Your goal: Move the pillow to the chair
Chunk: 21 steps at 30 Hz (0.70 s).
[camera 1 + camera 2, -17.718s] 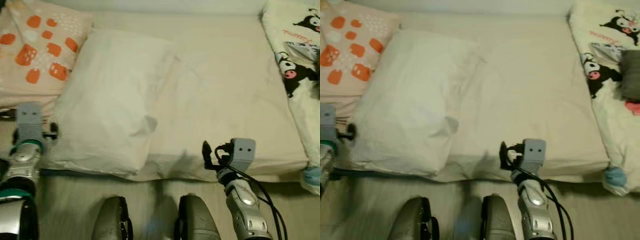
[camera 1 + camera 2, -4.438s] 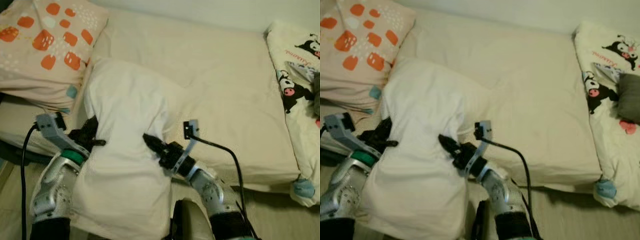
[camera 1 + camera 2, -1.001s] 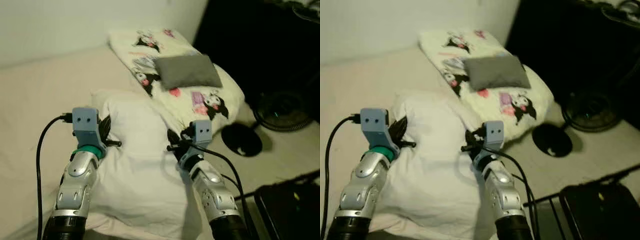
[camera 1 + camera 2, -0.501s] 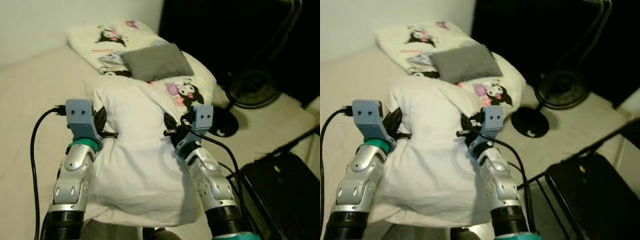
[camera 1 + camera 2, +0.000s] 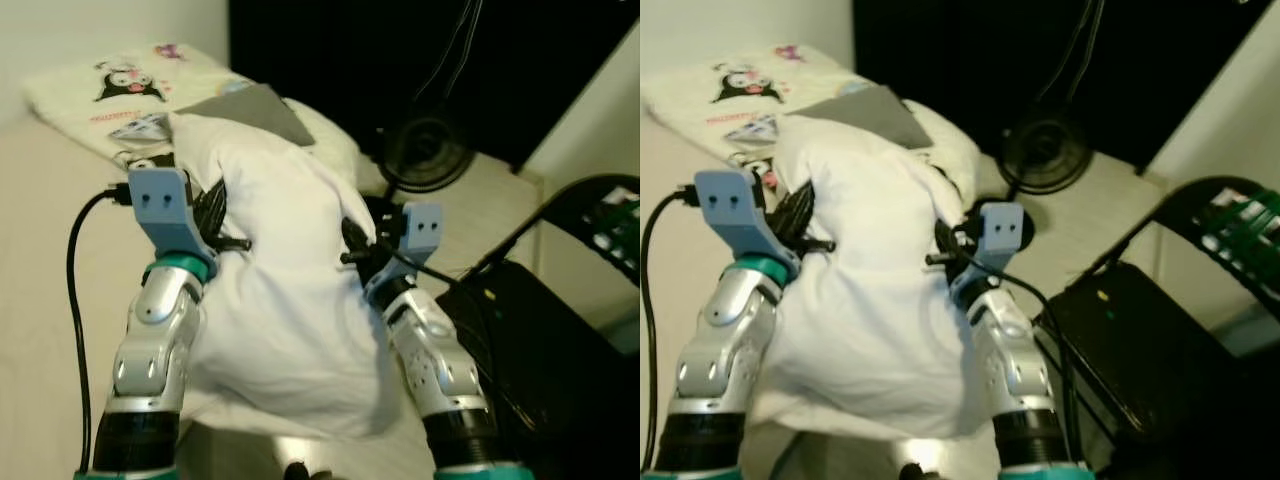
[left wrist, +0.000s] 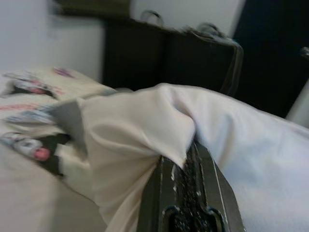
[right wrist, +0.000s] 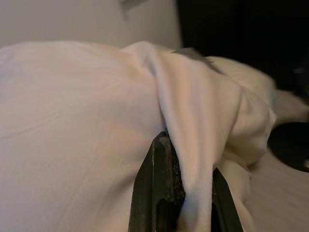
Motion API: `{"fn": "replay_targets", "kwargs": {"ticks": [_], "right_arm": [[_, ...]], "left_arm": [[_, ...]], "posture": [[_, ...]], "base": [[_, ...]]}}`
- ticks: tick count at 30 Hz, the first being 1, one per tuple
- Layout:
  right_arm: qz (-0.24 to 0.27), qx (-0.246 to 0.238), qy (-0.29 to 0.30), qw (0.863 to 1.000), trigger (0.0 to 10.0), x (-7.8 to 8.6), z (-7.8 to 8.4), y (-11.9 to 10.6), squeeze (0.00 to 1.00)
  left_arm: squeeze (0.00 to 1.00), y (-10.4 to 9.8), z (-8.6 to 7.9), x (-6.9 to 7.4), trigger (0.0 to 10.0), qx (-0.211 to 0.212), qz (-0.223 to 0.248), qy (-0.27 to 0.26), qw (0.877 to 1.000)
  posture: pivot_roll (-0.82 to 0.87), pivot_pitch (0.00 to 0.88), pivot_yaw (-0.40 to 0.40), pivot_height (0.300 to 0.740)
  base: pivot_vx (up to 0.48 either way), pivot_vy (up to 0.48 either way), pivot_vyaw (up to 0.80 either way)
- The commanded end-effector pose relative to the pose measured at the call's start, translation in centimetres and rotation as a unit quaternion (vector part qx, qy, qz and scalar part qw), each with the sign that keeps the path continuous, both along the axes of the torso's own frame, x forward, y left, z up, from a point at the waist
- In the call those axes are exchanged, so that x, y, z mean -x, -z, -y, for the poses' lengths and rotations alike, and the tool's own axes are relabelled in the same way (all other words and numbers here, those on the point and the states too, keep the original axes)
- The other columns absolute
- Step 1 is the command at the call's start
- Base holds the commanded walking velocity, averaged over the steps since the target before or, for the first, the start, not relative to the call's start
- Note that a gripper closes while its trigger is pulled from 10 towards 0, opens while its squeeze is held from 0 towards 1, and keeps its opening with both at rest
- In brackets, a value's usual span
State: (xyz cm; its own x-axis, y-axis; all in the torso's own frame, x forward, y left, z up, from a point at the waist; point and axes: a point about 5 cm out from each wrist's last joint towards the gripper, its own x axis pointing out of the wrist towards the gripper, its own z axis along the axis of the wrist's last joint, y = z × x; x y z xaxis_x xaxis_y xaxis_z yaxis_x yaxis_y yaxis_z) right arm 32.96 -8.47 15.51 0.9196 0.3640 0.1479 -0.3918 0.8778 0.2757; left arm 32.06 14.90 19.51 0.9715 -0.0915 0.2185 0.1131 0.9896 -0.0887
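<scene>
Both end effectors, left [image 5: 215, 235] and right [image 5: 358, 250], grip the white pillow [image 5: 280, 290], lifted off the bed [image 5: 40, 220]; placing it on the black chair [image 5: 560, 330] remains.

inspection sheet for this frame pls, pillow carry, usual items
surface: bed at the robot's left, pale sheet.
job's things: white pillow held up between both arms; black chair at the right.
clutter: cartoon-print blanket with a grey cushion on it.
grippers: left gripper and right gripper, jaws pinching pillow fabric.
cables: black cable looping along left arm; another on right arm.
surroundings: floor fan, dark backdrop.
</scene>
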Motion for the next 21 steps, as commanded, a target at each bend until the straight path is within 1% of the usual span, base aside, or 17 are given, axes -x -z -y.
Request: {"fn": "replay_targets", "kwargs": {"ticks": [1,2,4,5,7,9,11,20,21], "right_arm": [[0.012,0.001,-0.004,1.0,10.0,0.3,-0.4,-0.2,0.0],[-0.004,0.006,0.008,1.0,10.0,0.6,0.0,1.1,0.0],[-0.008,0.007,0.011,1.0,10.0,0.7,0.1,1.5,0.0],[-0.008,0.007,0.011,1.0,10.0,0.7,0.1,1.5,0.0],[-0.014,0.006,0.018,1.0,10.0,0.9,0.0,2.0,0.0],[-0.015,0.004,0.021,1.0,10.0,0.9,0.0,2.1,0.0],[-0.019,-0.001,0.028,0.999,10.0,0.9,-0.1,2.4,0.0],[-0.021,-0.003,0.038,0.999,10.0,0.9,-0.3,3.1,0.0],[-0.021,-0.003,0.039,0.999,10.0,0.9,-0.3,3.2,0.0]], "left_arm": [[0.0,0.2,0.9,0.2,10.0,-0.005,-0.001,0.028,1.0],[0.0,0.9,1.1,0.2,10.0,-0.012,-0.017,0.033,0.999],[0.0,1.0,1.1,0.2,10.0,-0.013,-0.02,0.033,0.999],[0.0,1.0,1.1,0.2,10.0,-0.013,-0.02,0.033,0.999],[0.0,1.4,0.8,-0.1,10.0,-0.018,-0.032,0.029,0.999],[0.0,1.6,0.7,-0.2,10.0,-0.022,-0.038,0.027,0.999],[0.0,1.9,0.3,-0.5,10.0,-0.028,-0.049,0.023,0.998],[0.0,1.8,0.2,-0.8,10.0,-0.041,-0.057,0.025,0.997],[0.0,1.7,0.3,-0.8,10.0,-0.045,-0.058,0.024,0.997]], "posture": [[0.11,0.044,-0.026,0.74],[0.13,0.027,-0.008,0.74],[0.13,0.025,-0.004,0.74],[0.13,0.025,-0.004,0.74],[0.14,0.013,0.024,0.74],[0.14,0.013,0.024,0.74],[0.16,0.0,0.053,0.74],[0.17,0.0,0.076,0.74],[0.2,0.0,0.091,0.74]], "base": [[0.0,0.0,-0.8],[0.0,0.0,-0.8],[0.0,0.0,-0.8],[0.0,0.0,-0.8],[0.0,0.0,-0.8],[0.0,0.0,-0.8],[0.0,0.0,-0.8],[0.0,0.0,-0.8],[0.0,0.0,-0.8]]}}
